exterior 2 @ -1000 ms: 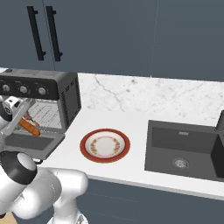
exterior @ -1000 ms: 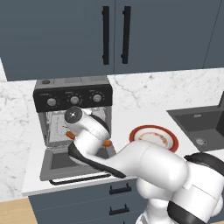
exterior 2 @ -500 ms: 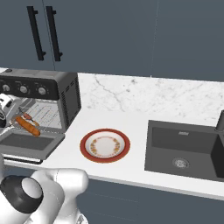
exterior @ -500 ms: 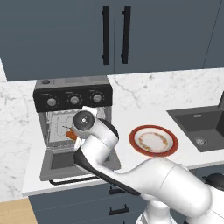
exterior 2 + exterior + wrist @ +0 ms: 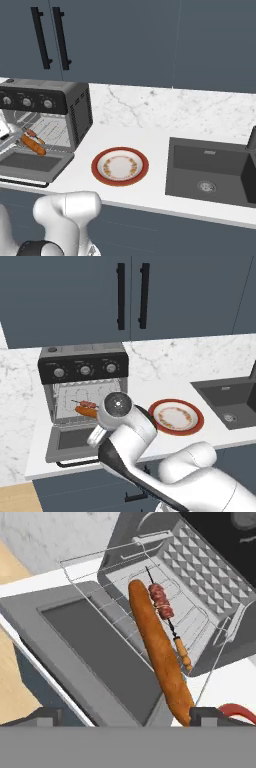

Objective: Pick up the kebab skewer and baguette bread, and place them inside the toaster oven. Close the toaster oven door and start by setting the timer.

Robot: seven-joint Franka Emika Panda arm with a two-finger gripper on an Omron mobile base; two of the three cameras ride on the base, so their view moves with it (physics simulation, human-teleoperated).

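The toaster oven point(image 5: 82, 368) stands at the counter's left with its door point(image 5: 75, 441) dropped open and flat. On the wire rack point(image 5: 115, 607) inside lie the orange-brown baguette bread point(image 5: 86, 412) and, just behind it, the kebab skewer point(image 5: 87, 404), side by side. Both also show from the right, baguette point(image 5: 34, 145) and skewer point(image 5: 30, 134). My gripper point(image 5: 94, 438) hovers over the open door, in front of the oven mouth, open and holding nothing. In the hand view the gripper point(image 5: 130, 717) looks at the baguette point(image 5: 157, 647) and skewer point(image 5: 162, 602); the loaf's near end lies close to one fingertip.
A red-rimmed plate point(image 5: 176, 417) sits bare on the counter right of the oven. A dark sink point(image 5: 212, 170) is set into the counter further right. Dark cabinets hang above. The door's black bar handle point(image 5: 75, 462) lies just short of the counter's front edge.
My hand has drawn back from the oven mouth toward the counter's front edge, jaws still wide. The baguette and skewer have stayed on the rack.
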